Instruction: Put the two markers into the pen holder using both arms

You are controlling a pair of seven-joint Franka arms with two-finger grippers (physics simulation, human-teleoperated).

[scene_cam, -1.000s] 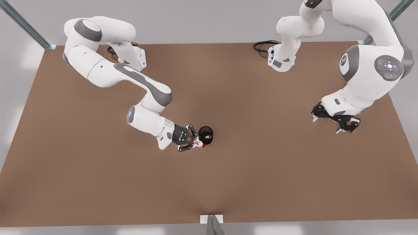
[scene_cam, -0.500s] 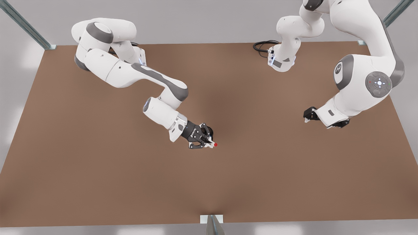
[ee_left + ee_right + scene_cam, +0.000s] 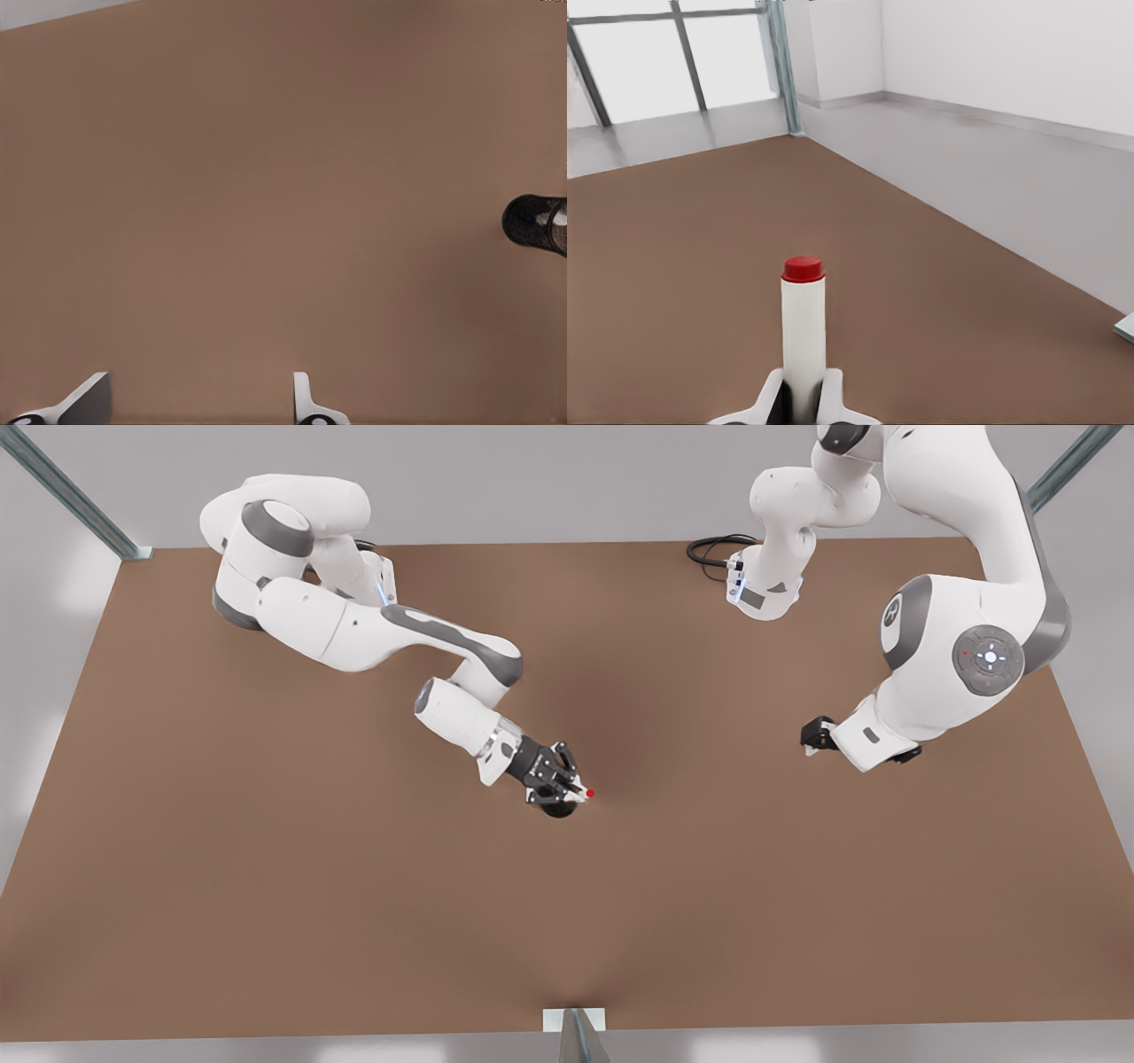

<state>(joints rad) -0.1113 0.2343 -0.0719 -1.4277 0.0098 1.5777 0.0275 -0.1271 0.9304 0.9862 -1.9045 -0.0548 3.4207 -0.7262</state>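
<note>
The red-capped marker (image 3: 803,332) sits pinched in the right hand (image 3: 560,784), directly over the pen holder (image 3: 556,810) at mid-desk — insertion in hand. Next: tip it upright, lower, release. The left hand (image 3: 819,735), spread empty, waits well apart.

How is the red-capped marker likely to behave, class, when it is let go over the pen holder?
The red-capped marker is a straight, slim barrel, so probably stiff and light. Clamped in the right end effector, it looks smooth and could slip. Round, it would likely roll if it missed the pen holder.
</note>
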